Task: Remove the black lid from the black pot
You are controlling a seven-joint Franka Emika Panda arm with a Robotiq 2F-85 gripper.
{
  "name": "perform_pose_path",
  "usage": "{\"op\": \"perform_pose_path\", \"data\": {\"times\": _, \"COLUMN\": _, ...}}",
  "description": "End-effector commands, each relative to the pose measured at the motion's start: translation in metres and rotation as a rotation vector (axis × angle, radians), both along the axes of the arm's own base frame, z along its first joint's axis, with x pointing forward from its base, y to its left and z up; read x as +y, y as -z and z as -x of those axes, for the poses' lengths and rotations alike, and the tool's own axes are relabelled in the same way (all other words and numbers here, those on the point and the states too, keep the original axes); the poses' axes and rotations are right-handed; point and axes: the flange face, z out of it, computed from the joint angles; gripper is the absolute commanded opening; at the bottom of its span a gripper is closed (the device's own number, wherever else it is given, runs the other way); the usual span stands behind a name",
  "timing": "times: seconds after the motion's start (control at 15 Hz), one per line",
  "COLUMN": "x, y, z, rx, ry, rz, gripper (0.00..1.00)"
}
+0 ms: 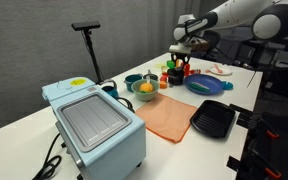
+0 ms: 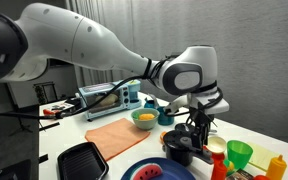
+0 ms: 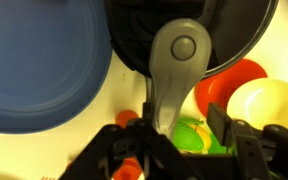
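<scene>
In the wrist view the black pot (image 3: 184, 25) fills the top, round and dark, with a grey handle (image 3: 177, 60) that runs down toward my gripper. I cannot make out the black lid or its knob apart from the pot. My gripper (image 3: 179, 138) is open, its fingers on either side of the handle's end, with nothing clamped. In both exterior views the gripper (image 1: 184, 62) (image 2: 194, 133) hangs just above the pot (image 2: 180, 150), at one end of the table beside the blue plate (image 1: 206, 85).
The blue plate (image 3: 34, 60) lies next to the pot. Green (image 2: 239, 152), orange and yellow cups crowd the pot. A black square grill pan (image 1: 213, 120), an orange cloth (image 1: 169, 115), a bowl (image 1: 144, 90), teal cups (image 1: 133, 79) and a toaster oven (image 1: 94, 125) are on the table.
</scene>
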Motion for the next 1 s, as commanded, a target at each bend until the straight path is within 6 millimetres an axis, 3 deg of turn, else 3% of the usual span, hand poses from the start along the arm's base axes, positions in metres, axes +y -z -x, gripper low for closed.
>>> {"op": "perform_pose_path", "data": {"times": 0.0, "x": 0.000, "y": 0.000, "z": -0.002, "rx": 0.012, "ry": 0.013, "rz": 0.001, "gripper": 0.30}}
{"op": "perform_pose_path", "data": {"times": 0.2, "x": 0.002, "y": -0.003, "z": -0.001, "rx": 0.022, "ry": 0.002, "rz": -0.022, "gripper": 0.06}}
{"op": "perform_pose_path", "data": {"times": 0.93, "x": 0.045, "y": -0.061, "z": 0.001, "rx": 0.053, "ry": -0.212, "rz": -0.118, "gripper": 0.07}}
